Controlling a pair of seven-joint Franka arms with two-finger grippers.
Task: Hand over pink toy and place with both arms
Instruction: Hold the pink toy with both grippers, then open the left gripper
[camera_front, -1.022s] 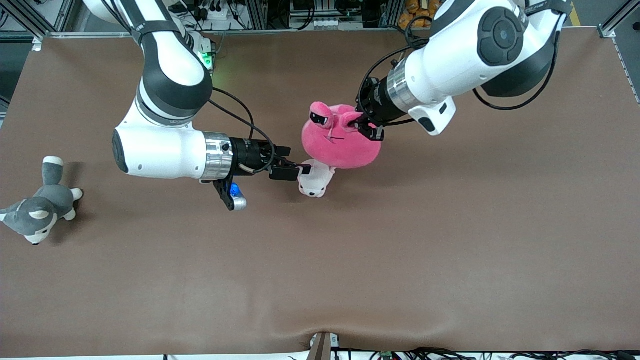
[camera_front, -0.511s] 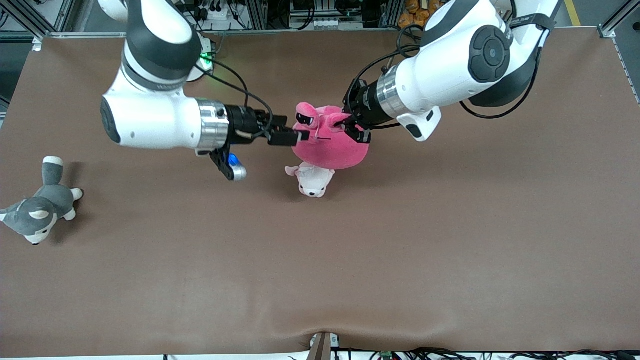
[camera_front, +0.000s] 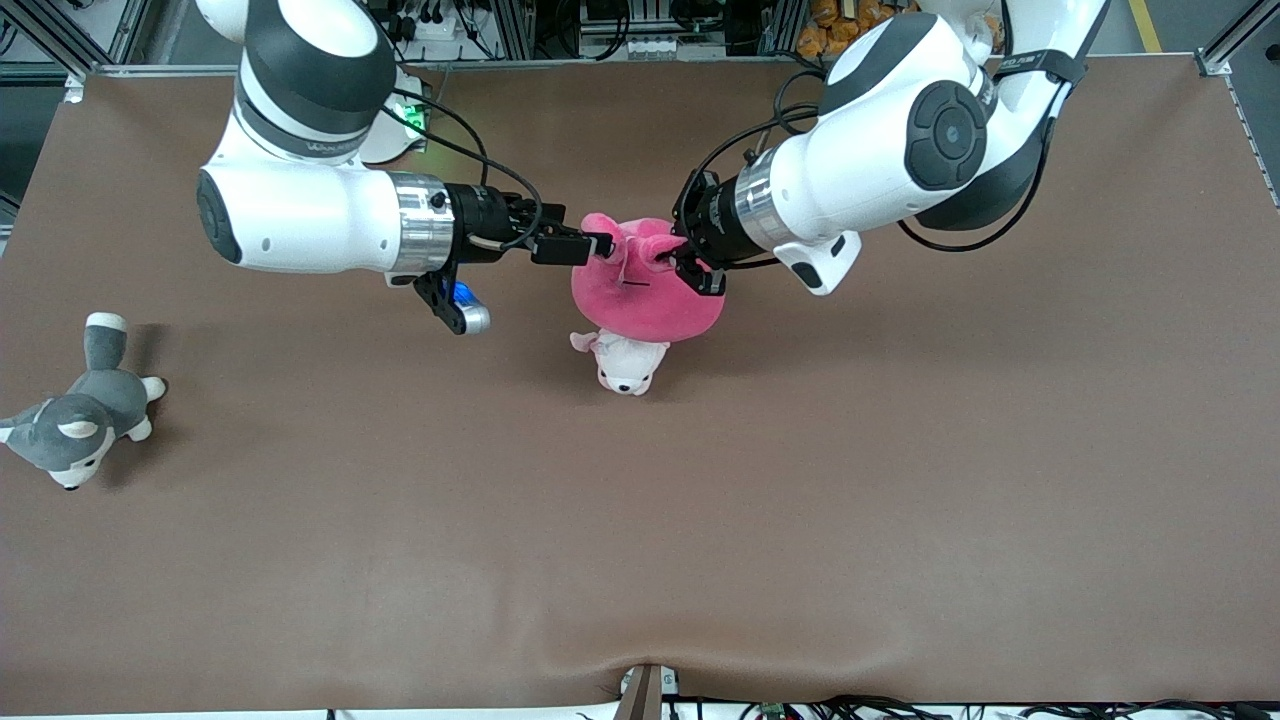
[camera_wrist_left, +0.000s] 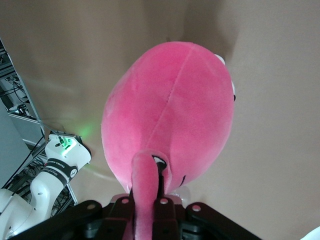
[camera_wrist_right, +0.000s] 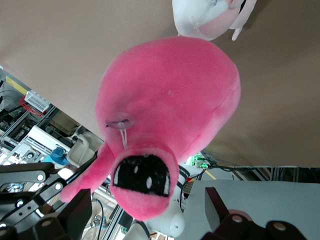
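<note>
At the lower left edge of the front frame a grey-and-white husky plush (camera_front: 75, 425) lies on the brown table (camera_front: 800, 500), well apart from everything else. In the upper left of that frame the right arm (camera_front: 310, 215) reaches in level, and its right gripper (camera_front: 598, 246) sits just left of centre with its jaws spread wide on either side of one stalk eye of the pink toy (camera_front: 645, 295); in the right wrist view that black-lidded eye (camera_wrist_right: 144, 181) sits between the two dark fingers (camera_wrist_right: 75, 212), with a gap visible at each side, so the fingers are around it but not pressing it. The pink toy hangs in the air at the upper centre of the front frame, over a small pale pink-and-white puppy plush (camera_front: 625, 365) that lies on the table just below it in the picture and is partly covered by it. To the right of the toy, the left gripper (camera_front: 690, 268) is clamped tight on the toy's other stalk; the left wrist view shows that pink stalk (camera_wrist_left: 146, 192) pinched between the black fingers at the bottom centre, the round body (camera_wrist_left: 170, 115) filling the middle. The left arm (camera_front: 900, 140) comes down from the upper right of the front frame.
</note>
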